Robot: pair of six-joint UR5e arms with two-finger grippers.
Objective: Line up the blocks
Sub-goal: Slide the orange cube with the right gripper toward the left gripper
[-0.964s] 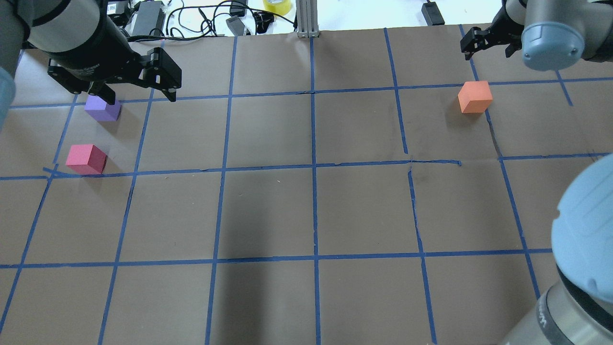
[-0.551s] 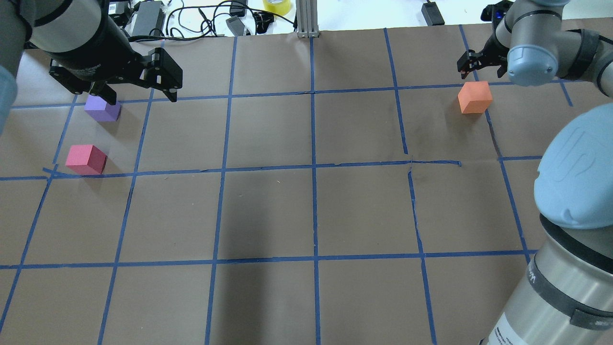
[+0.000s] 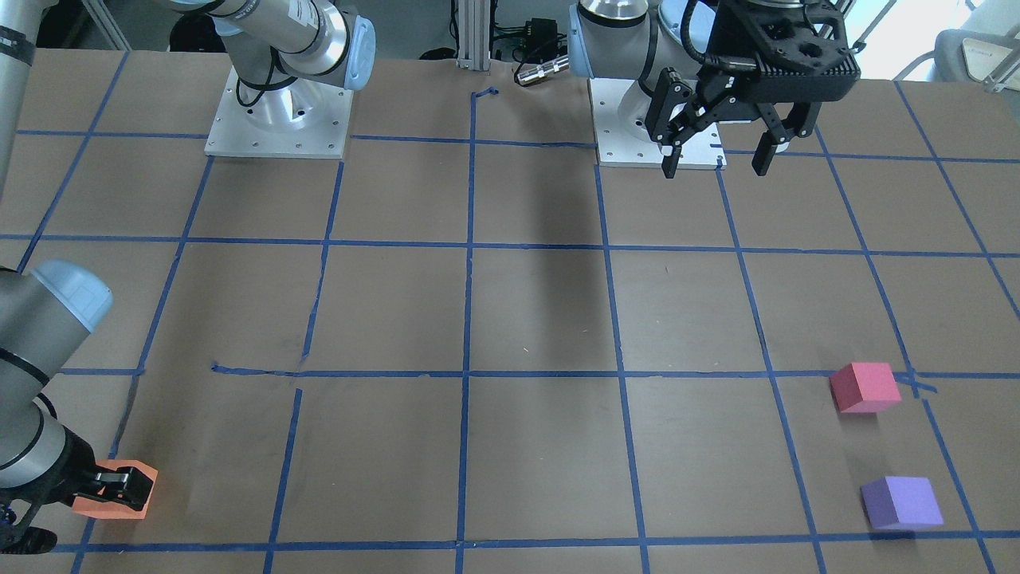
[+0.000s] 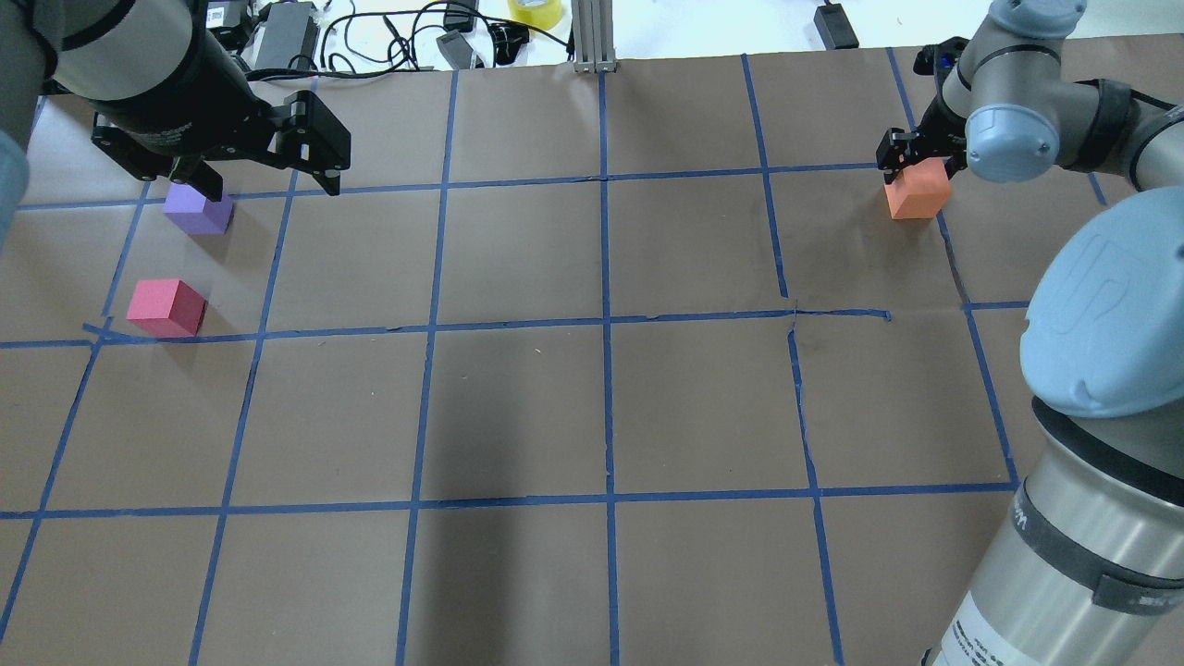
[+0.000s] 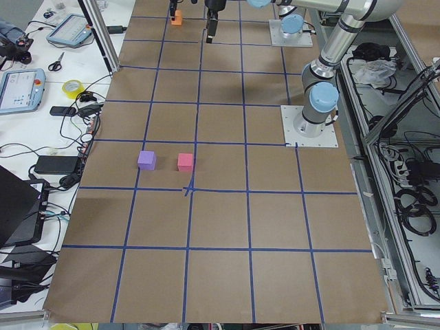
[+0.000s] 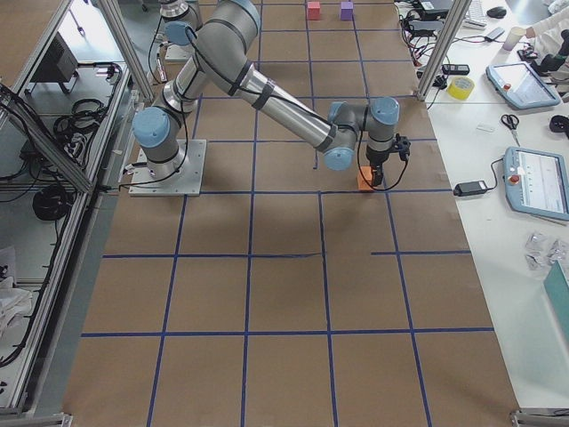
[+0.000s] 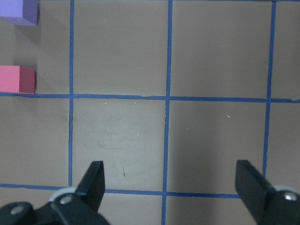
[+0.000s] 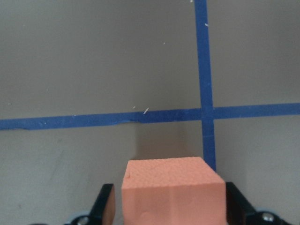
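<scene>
The orange block [image 4: 916,194] sits at the far right of the table, also seen in the front view [image 3: 103,506]. My right gripper [image 4: 914,166] is lowered over it. In the right wrist view the orange block [image 8: 171,197] stands between the two fingers [image 8: 107,206] with a thin gap on the left side only, so the gripper is open. The purple block [image 4: 199,211] and the red-pink block [image 4: 166,307] sit at the far left, about a block's width apart. My left gripper [image 4: 271,185] hangs open and empty high above the table [image 3: 715,169]. Its wrist view shows both blocks [image 7: 16,11] [image 7: 16,79].
Brown paper with a blue tape grid covers the table. Cables, power bricks and a yellow tape roll [image 4: 535,11] lie past the far edge by an aluminium post [image 4: 592,37]. The two arm bases [image 3: 279,112] [image 3: 653,119] stand on the robot's side.
My right gripper has come down over the orange block and now straddles it. The block has not moved. The left arm is still.
</scene>
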